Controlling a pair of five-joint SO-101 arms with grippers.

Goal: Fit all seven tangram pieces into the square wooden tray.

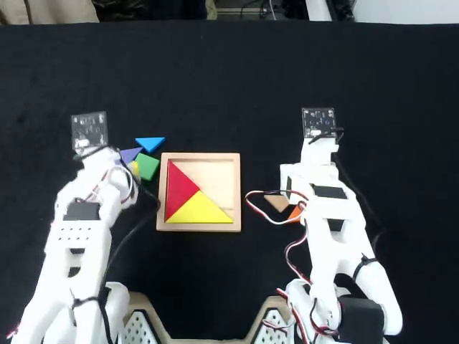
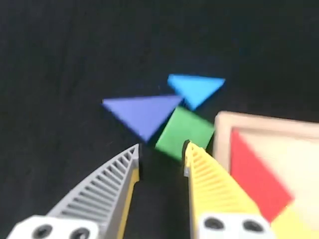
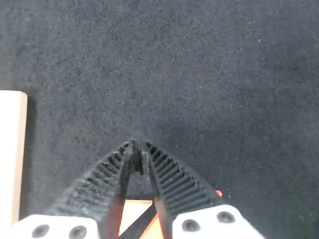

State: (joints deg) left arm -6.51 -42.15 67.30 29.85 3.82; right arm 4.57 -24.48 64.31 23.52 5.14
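Observation:
The square wooden tray [image 1: 199,159] lies mid-table and holds a red triangle [image 1: 179,186] and a yellow triangle [image 1: 201,210]. Just off its far left corner sit a green square [image 2: 184,131], a purple triangle [image 2: 142,112] and a blue triangle [image 2: 195,88], touching one another. My left gripper [image 2: 162,152] stands open just short of the green square, with nothing between its fingers. My right gripper [image 3: 136,151] is shut and empty over black cloth to the right of the tray. A tan piece [image 1: 276,203] and an orange piece [image 1: 294,213] lie under the right arm.
Black cloth covers the whole table. The tray's rim [image 2: 222,130] runs close beside my left gripper's yellow right finger [image 2: 209,184]. The tray's edge [image 3: 12,149] also borders the right wrist view. Red and white cables [image 1: 262,208] loop beside the right arm.

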